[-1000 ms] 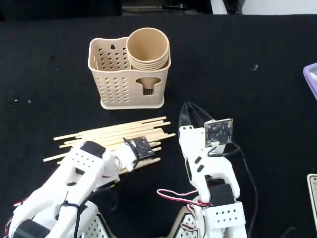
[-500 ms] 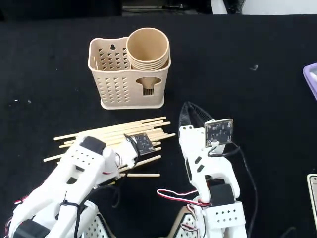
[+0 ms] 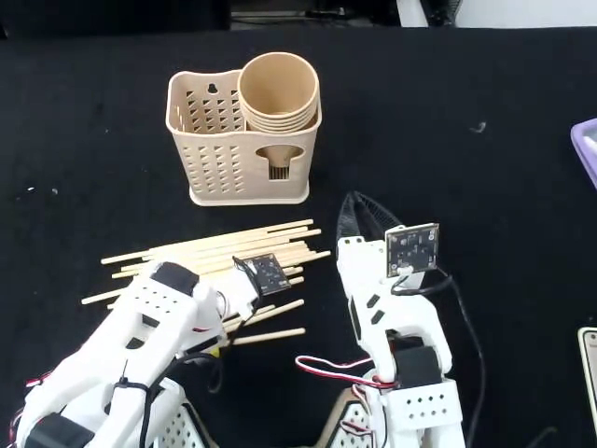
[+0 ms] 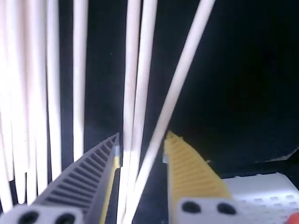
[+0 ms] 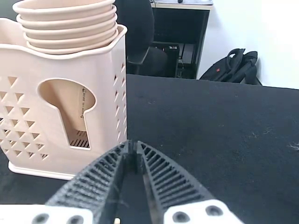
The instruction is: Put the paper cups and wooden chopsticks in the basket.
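Observation:
A beige perforated basket (image 3: 224, 154) stands at the back of the black table, with several stacked paper cups (image 3: 278, 86) in its right compartment. The basket (image 5: 56, 116) and cups (image 5: 65, 23) rise just ahead of my right gripper (image 5: 135, 145), which is shut and empty. From above, that right gripper (image 3: 358, 213) hovers to the right of the wooden chopsticks (image 3: 219, 252), which lie in a loose pile in front of the basket. My left gripper (image 3: 248, 303) is down at the pile's near side. Its grey and yellow fingers (image 4: 189, 170) are half open around three chopsticks (image 4: 140, 93).
One loose chopstick (image 3: 270, 334) lies tilted on the table beside the left arm. A purple object (image 3: 587, 149) sits at the right edge and a pale item (image 3: 590, 355) at the lower right. Open black tabletop lies to the right of the basket.
The left gripper shifted slightly among the chopsticks. One stick slid out of the pile toward the front and now lies tilted. The right arm has not moved.

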Robot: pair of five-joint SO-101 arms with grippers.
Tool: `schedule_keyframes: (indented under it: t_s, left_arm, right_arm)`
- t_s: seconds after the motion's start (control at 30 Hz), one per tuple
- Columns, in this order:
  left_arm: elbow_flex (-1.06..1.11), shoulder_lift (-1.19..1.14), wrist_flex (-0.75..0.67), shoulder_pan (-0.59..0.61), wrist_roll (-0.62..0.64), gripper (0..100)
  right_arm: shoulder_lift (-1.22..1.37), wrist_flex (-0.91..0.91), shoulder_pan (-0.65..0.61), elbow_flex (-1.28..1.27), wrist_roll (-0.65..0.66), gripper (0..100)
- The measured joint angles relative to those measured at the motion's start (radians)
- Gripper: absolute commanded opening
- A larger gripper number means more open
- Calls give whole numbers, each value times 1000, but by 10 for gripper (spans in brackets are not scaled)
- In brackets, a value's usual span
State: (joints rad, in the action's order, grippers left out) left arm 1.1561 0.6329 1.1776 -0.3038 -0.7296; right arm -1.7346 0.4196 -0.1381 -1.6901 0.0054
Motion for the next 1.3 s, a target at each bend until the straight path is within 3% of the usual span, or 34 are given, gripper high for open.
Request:
schedule_keyframes:
  t_s: [0.2, 0.73, 0.87, 1.07, 1.3]
  left_arm:
    - [0, 0, 0, 0, 0, 32]
    - [-29, 0, 2, -2, 0, 30]
    - [-106, 11, 115, 17, 0, 30]
    - [-293, 92, 311, 178, -44, 30]
    - [-431, 212, 414, 310, -103, 30]
  right_arm:
    - [0, 0, 0, 0, 0, 21]
    - [0, 0, 0, 0, 0, 21]
    - [0, 0, 0, 0, 0, 21]
    - [0, 0, 0, 0, 0, 21]
    - [0, 0, 0, 0, 0, 21]
